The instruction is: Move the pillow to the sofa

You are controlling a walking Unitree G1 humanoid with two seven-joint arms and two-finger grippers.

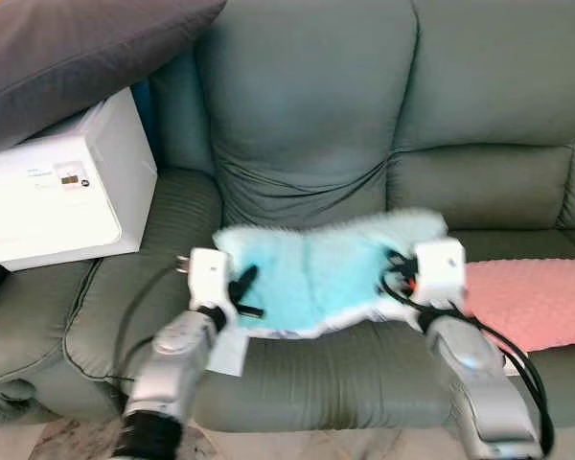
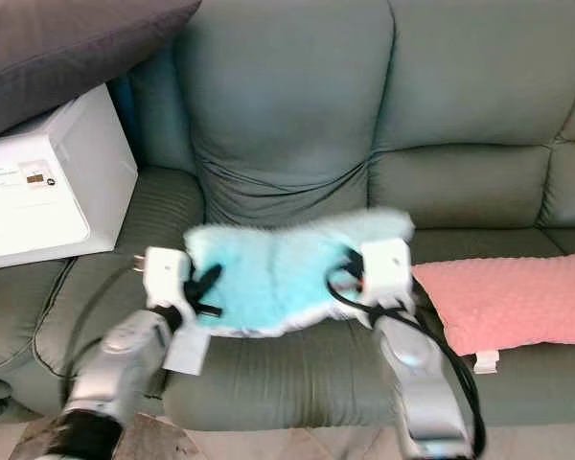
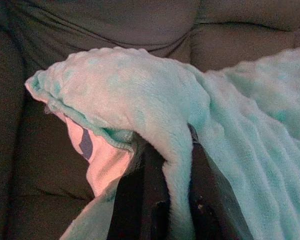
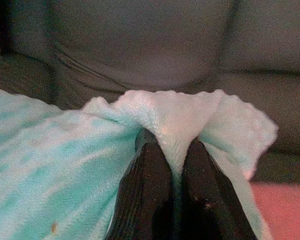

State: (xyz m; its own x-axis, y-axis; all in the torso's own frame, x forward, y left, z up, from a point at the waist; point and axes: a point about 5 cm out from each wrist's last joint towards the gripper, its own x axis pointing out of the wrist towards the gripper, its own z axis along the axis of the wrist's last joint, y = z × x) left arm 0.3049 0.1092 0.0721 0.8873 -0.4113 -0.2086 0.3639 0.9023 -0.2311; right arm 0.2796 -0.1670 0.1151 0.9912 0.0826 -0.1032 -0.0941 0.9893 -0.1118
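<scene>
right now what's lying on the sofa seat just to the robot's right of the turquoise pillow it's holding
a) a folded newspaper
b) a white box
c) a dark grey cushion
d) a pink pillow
d: a pink pillow lies flat on the sofa seat just to the right of the turquoise pillow, which the left gripper and right gripper each pinch at an end.

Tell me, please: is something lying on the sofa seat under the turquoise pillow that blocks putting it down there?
Nothing visible blocks it. The left gripper and right gripper each pinch an end of the turquoise pillow above the grey sofa seat. The pink pillow lies to the robot's right, the white box to its left.
</scene>
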